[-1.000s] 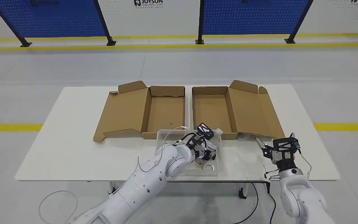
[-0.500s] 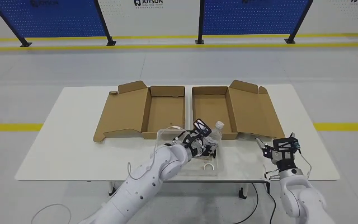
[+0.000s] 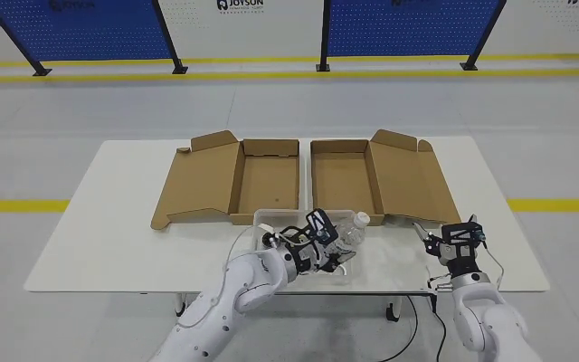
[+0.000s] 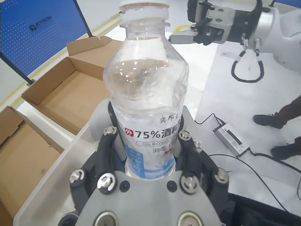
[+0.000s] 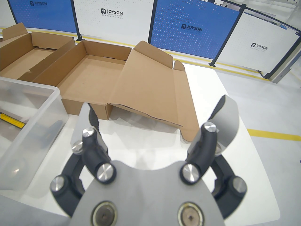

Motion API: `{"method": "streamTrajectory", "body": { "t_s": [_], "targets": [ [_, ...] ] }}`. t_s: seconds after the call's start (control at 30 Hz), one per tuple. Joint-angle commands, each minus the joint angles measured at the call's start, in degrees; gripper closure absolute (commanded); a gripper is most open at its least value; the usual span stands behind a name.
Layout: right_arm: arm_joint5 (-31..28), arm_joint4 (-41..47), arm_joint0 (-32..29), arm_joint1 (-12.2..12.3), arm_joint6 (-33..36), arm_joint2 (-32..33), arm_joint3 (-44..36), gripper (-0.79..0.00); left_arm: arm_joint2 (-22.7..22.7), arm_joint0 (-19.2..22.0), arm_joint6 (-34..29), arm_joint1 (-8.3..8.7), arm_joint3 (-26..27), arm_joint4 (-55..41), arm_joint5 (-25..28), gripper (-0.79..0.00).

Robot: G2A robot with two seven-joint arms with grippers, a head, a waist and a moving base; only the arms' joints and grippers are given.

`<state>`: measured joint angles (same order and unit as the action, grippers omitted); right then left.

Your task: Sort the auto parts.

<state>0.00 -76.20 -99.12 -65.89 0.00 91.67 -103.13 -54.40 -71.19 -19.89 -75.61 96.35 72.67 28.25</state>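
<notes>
Since a second ago the left gripper (image 3: 317,241) has risen out of the clear bin (image 3: 262,215) and drawn back toward 6 o'clock. Its fingers are clamped round the labelled waist of a clear bottle (image 3: 348,230), whose cap points to 2 o'clock over the bin's rim. At 3 o'clock of the bin the right gripper (image 3: 450,242) rests spread wide and empty. The carry step seems in hand. Next the bottle needs swinging toward 12 o'clock, over the left box (image 3: 269,181) or right box (image 3: 342,181), I cannot tell which, then releasing low.
</notes>
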Motion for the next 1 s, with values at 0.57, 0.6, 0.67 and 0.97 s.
{"method": "streamTrajectory", "body": {
  "t_s": [0.57, 0.6, 0.67, 0.97],
  "targets": [
    [0.0, 0.0, 0.0, 0.0, 0.0, 0.0, 0.0, -0.785, -3.1, -0.5, 3.0, 0.84, -0.3, 1.2, -3.6, 0.000],
    [0.0, 0.0, 0.0, 0.0, 0.0, 0.0, 0.0, -0.785, -3.7, -0.4, 3.4, 0.85, -0.8, 1.6, -5.2, 0.000],
    [0.0, 0.0, 0.0, 0.0, 0.0, 0.0, 0.0, -0.785, -4.5, 0.0, 4.8, 0.86, -1.4, 2.4, -7.2, 0.000],
    [0.0, 0.0, 0.0, 0.0, 0.0, 0.0, 0.0, -0.785, -7.7, 2.5, 9.4, 0.66, -5.5, 5.7, -17.0, 0.000]
  ]
}}
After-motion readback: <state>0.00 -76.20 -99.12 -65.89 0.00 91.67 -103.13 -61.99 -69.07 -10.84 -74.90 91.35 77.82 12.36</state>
